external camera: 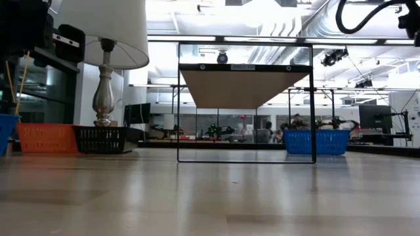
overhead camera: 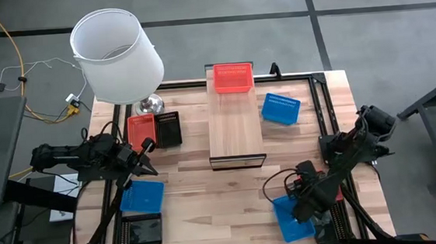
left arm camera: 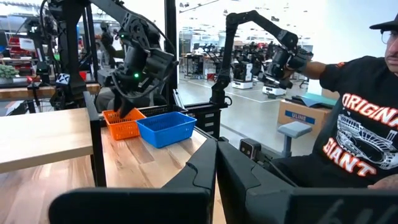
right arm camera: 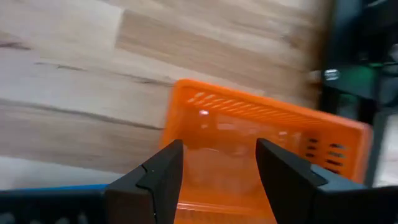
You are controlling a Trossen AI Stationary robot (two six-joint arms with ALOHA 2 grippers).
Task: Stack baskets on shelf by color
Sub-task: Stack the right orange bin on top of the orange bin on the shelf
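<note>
My right gripper [right arm camera: 217,171] is open, pointing down over a red basket [right arm camera: 261,143] at the table's near right, beside a blue basket [overhead camera: 290,219]. The left wrist view shows that gripper [left arm camera: 127,106] low over the red basket [left arm camera: 121,124], with the blue basket [left arm camera: 166,127] next to it. My left gripper [overhead camera: 147,152] is shut and empty, between a red basket [overhead camera: 141,129] and a blue basket [overhead camera: 142,196]. The shelf [overhead camera: 234,132] carries one red basket [overhead camera: 232,78] at its far end. Another blue basket [overhead camera: 281,108] rests on the table right of the shelf. Black baskets [overhead camera: 169,130] [overhead camera: 141,231] sit on the left. My right gripper comes at the red basket from above, its open fingers [right arm camera: 155,180] standing over the basket's inside [right arm camera: 217,143]. The basket rests on the table. I cannot tell whether the fingers touch it.
A lamp with a white shade [overhead camera: 115,56] stands at the far left corner. A person in a black shirt [left arm camera: 360,130] sits beyond the table's right side. Bare wood [overhead camera: 217,204] lies between the shelf and the near edge.
</note>
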